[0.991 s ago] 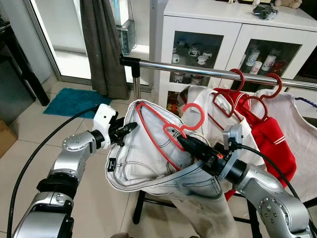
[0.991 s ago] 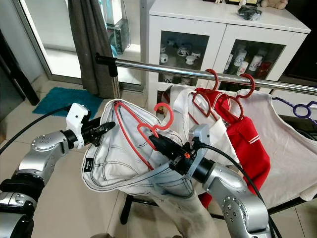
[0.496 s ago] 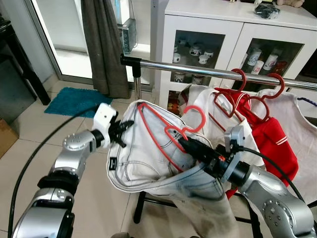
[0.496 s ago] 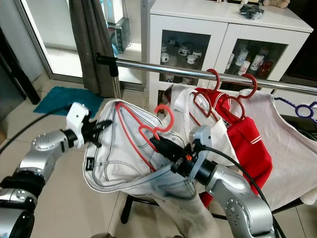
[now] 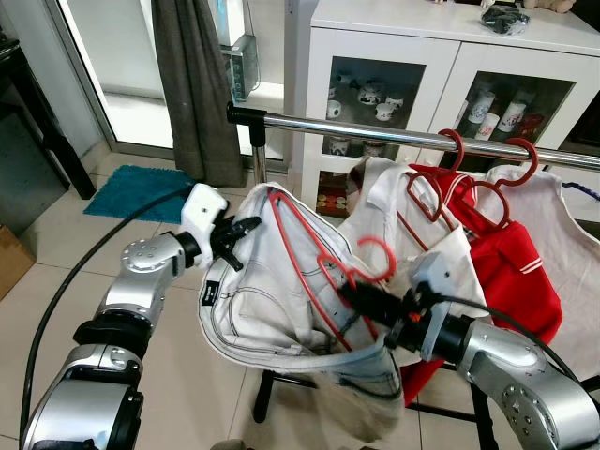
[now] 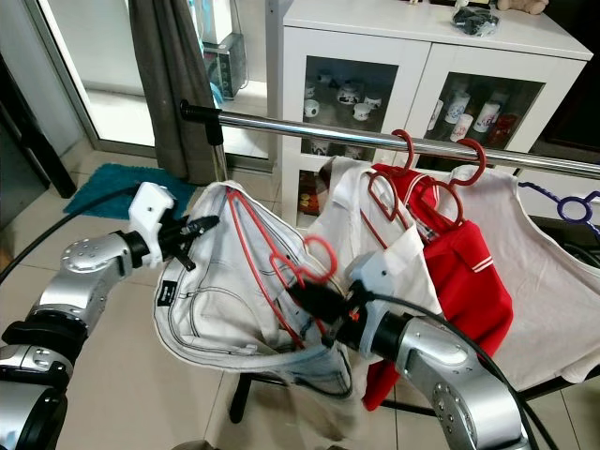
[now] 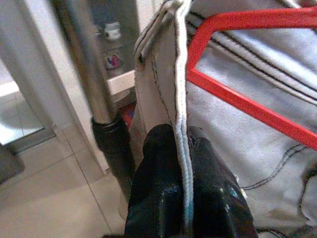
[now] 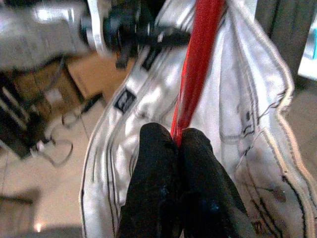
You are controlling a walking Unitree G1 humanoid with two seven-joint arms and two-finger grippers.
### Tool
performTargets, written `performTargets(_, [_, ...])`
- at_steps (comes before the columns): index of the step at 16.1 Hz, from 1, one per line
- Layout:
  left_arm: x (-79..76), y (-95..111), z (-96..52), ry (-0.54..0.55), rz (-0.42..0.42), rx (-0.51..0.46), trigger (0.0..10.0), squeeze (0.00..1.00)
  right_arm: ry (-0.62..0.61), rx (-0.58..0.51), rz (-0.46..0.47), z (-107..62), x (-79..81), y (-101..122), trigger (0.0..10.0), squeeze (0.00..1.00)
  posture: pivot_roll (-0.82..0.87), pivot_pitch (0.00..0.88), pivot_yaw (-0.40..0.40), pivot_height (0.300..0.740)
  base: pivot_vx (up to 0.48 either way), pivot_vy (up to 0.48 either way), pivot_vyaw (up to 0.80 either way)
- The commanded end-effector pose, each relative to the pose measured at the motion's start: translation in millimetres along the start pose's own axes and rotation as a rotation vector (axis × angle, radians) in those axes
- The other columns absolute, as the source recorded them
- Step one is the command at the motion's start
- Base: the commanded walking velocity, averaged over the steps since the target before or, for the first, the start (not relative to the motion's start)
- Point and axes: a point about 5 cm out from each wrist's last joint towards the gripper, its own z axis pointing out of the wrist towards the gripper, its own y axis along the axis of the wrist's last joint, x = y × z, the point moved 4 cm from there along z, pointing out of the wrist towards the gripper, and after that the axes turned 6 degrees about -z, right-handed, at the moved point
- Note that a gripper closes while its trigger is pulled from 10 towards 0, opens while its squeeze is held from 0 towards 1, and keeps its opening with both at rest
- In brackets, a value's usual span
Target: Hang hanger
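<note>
Two hands share the load: the left hand (image 5: 246, 225) pinches the waistband edge of the pale jeans (image 5: 272, 291), its fingers (image 7: 163, 163) pressed together on the seam, and I judge it does so to keep the waist spread so the cloth does not slide off; the right hand (image 5: 354, 295) is closed on the red hanger (image 5: 309, 253), the black fingers (image 8: 158, 163) pressed together on the red bar just below the neck, so that the hook (image 5: 375, 258) stays free above them.

The red hanger sits inside the waistband, its shoulders stretching the cloth, and the whole is held in the air below and in front of the metal rail (image 5: 375, 133), near the rail's left end where the black cap (image 5: 234, 114) sits; the hook is not yet over the rail and tilts toward the right arm.

On the rail, further to the right, hang a white shirt (image 5: 412, 225) and a red garment (image 5: 506, 262) on red hangers (image 5: 469, 178); the bare part of the rail lies between the black cap and these, so I think this gap is the place for the hook; the right hand must lift it above the rail, while the heavy jeans may pull the hanger askew; behind stands a white cabinet (image 5: 422, 56).
</note>
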Motion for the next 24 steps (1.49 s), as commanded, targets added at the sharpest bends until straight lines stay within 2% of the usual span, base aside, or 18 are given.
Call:
performTargets(1, [0.9, 10, 3.3, -0.016, 0.069, 0.002, 0.0, 0.00, -0.012, 0.038, -0.012, -1.4, -1.9, -3, 10.0, 0.00, -0.05, 0.000, 0.023, 0.740, 0.000, 0.000, 0.00])
performTargets(3, [2.0, 11, 3.6, -0.015, 0.110, 0.019, 0.0, 0.00, -0.029, 0.081, -0.012, -2.8, -5.1, -9, 10.0, 0.00, -0.05, 0.000, 0.023, 0.740, 0.000, 0.000, 0.00])
performTargets(4, [5.5, 15, 3.8, -0.007, 0.147, 0.024, 0.0, 0.00, -0.037, 0.145, -0.013, -5.4, -7.8, -16, 10.0, 0.00, -0.05, 0.000, 0.022, 0.740, 0.000, 0.000, 0.00])
performTargets(5, [6.3, 17, 3.8, -0.005, 0.148, 0.021, 0.0, 0.00, -0.037, 0.157, -0.009, -5.9, -7.9, -18, 10.0, 0.00, -0.05, 0.000, 0.022, 0.740, 0.000, 0.000, 0.00])
performTargets(7, [6.1, 26, 5.7, -0.015, 0.174, -0.003, 0.0, 0.00, -0.042, 0.253, -0.013, -8.8, -9.2, -32, 10.0, 0.00, -0.04, 0.000, 0.015, 0.740, 0.000, 0.000, 0.00])
performTargets(10, [-4.9, 31, 8.9, -0.081, 0.196, -0.027, 0.0, 0.00, -0.048, 0.301, -0.010, -9.6, -10.8, -36, 10.0, 0.00, -0.04, 0.000, 0.007, 0.740, 0.000, 0.000, 0.00])
performTargets(15, [-8.0, 33, 10.6, -0.093, 0.200, -0.036, 0.0, 0.00, -0.045, 0.312, -0.012, -9.1, -10.8, -37, 10.0, 0.00, -0.04, 0.000, 0.004, 0.740, 0.000, 0.000, 0.00])
performTargets(17, [-24.5, 46, 19.8, -0.139, 0.116, -0.124, 0.0, 0.00, -0.050, 0.390, 0.009, -6.6, -8.3, -51, 10.0, 0.00, -0.03, 0.000, -0.005, 0.740, 0.000, 0.000, 0.00])
performTargets(21, [-31.9, 63, 21.9, -0.175, 0.012, -0.198, 0.0, 0.00, -0.153, 0.455, 0.043, -7.5, -16.8, -71, 10.0, 0.00, -0.03, 0.000, -0.007, 0.740, 0.000, 0.000, 0.00])
performTargets(24, [-37.1, 67, 21.1, -0.199, -0.022, -0.200, 0.0, 0.00, -0.209, 0.485, 0.059, -6.3, -21.2, -80, 10.0, 0.00, -0.03, 0.000, -0.007, 0.740, 0.000, 0.000, 0.00])
